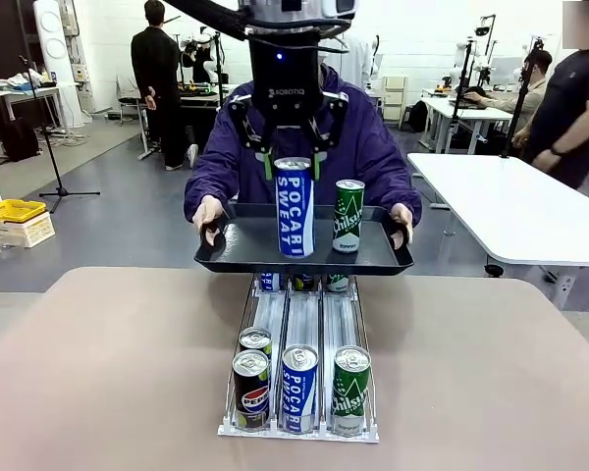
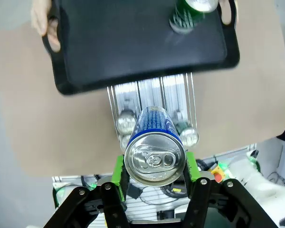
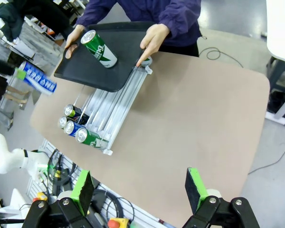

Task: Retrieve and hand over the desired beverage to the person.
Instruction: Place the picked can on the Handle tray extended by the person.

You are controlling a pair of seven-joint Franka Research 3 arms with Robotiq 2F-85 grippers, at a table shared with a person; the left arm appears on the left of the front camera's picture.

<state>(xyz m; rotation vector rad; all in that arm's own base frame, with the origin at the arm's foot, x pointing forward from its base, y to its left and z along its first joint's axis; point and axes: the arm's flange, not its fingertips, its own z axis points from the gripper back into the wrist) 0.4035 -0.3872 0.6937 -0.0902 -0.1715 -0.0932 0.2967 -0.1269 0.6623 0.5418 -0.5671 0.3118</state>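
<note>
The beige surface (image 1: 491,373) carries a can rack (image 1: 299,427) at its middle. Beyond the rack, the person (image 1: 363,147) holds a black tray (image 1: 304,257) by both handles, above the rack's far end. A green can (image 1: 348,216) stands on the tray. Short of the tray, above the rack, the left end effector (image 1: 294,162) grips a blue can (image 1: 294,208) by its top, upright. The right end effector (image 3: 140,187) hangs high above the surface, jaws wide apart and empty.
</note>
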